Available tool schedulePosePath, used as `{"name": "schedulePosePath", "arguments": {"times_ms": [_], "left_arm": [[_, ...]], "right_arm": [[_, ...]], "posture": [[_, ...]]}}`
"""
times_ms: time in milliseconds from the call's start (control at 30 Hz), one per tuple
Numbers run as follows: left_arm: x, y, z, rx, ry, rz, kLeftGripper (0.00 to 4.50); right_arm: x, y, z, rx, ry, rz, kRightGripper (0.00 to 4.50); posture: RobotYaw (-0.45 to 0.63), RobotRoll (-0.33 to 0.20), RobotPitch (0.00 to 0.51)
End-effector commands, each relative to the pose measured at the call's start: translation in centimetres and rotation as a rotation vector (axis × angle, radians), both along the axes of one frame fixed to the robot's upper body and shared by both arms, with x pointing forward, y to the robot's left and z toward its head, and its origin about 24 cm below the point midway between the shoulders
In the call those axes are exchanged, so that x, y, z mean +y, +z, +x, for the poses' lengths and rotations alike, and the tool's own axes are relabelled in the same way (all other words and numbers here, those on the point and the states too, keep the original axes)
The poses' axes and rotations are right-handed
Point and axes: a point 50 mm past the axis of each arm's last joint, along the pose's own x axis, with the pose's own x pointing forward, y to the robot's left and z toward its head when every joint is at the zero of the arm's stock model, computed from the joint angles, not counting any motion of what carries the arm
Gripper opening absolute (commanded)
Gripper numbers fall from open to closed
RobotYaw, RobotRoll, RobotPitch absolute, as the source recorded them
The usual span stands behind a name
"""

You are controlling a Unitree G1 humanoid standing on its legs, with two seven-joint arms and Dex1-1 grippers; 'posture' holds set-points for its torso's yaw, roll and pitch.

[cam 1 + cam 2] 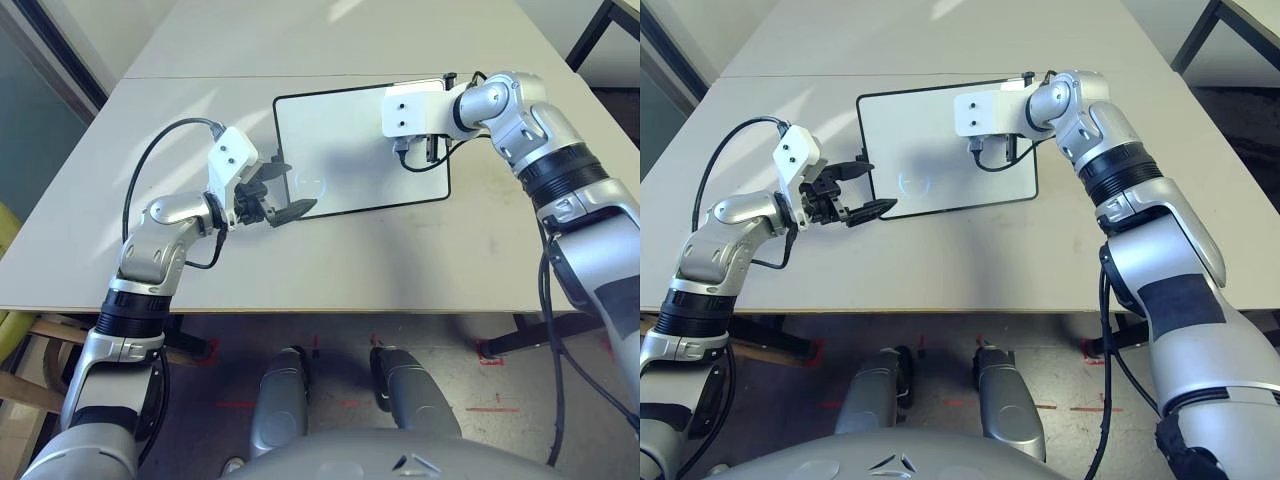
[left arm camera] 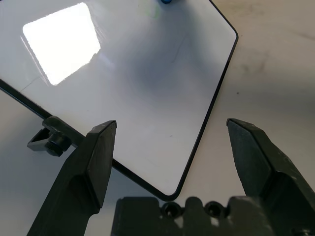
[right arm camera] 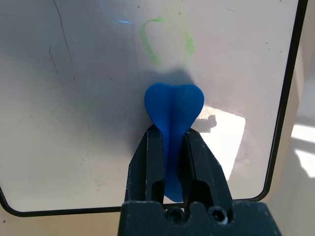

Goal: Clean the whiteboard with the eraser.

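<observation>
Right wrist view | one hand (image 3: 170, 132) | one blue eraser (image 3: 173, 105) | two green marks (image 3: 148, 42)

Silver arms (image 1: 590, 230), black ribbed bands (image 1: 567, 174), white wrist housings (image 1: 232, 160) with dark screws, black cables (image 1: 150, 165).

My pale counter (image 1: 250, 265) has a straight seam (image 1: 200, 77) near its far edge and bright light patches. Beyond its near edge lies grey floor (image 1: 330, 410) with red tape marks (image 1: 492, 410).
</observation>
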Motion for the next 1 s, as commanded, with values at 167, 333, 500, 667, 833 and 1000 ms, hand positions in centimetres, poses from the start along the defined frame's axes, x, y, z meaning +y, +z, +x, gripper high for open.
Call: {"name": "schedulePosePath", "arguments": {"times_ms": [167,333,500,667,833,1000], "left_arm": [[0.0,0.2,-0.1,-0.011,-0.007,0.011,4.50],[0.0,0.2,-0.2,-0.011,-0.004,0.010,4.50],[-0.1,0.2,-0.2,-0.010,-0.003,0.008,4.50],[-0.2,0.2,-0.3,-0.011,-0.001,0.005,4.50],[-0.3,0.3,-0.3,-0.011,0.000,0.003,4.50],[-0.4,0.4,-0.4,-0.011,0.000,0.002,4.50]], "right_arm": [[1.2,-1.1,0.0,0.064,0.018,0.003,0.25],[2.2,-1.1,-0.1,0.072,0.045,0.017,0.25],[3.1,-0.9,-0.2,0.077,0.069,0.026,0.25],[3.9,-0.9,-0.2,0.079,0.091,0.033,0.25],[4.7,-0.7,-0.2,0.078,0.104,0.039,0.25],[5.5,-0.4,-0.2,0.078,0.115,0.046,0.25]], "posture": [[-0.09,0.000,0.144],[-0.09,0.000,0.145],[-0.09,0.000,0.146],[-0.08,0.000,0.147],[-0.08,0.000,0.147],[-0.08,0.000,0.146]]}}
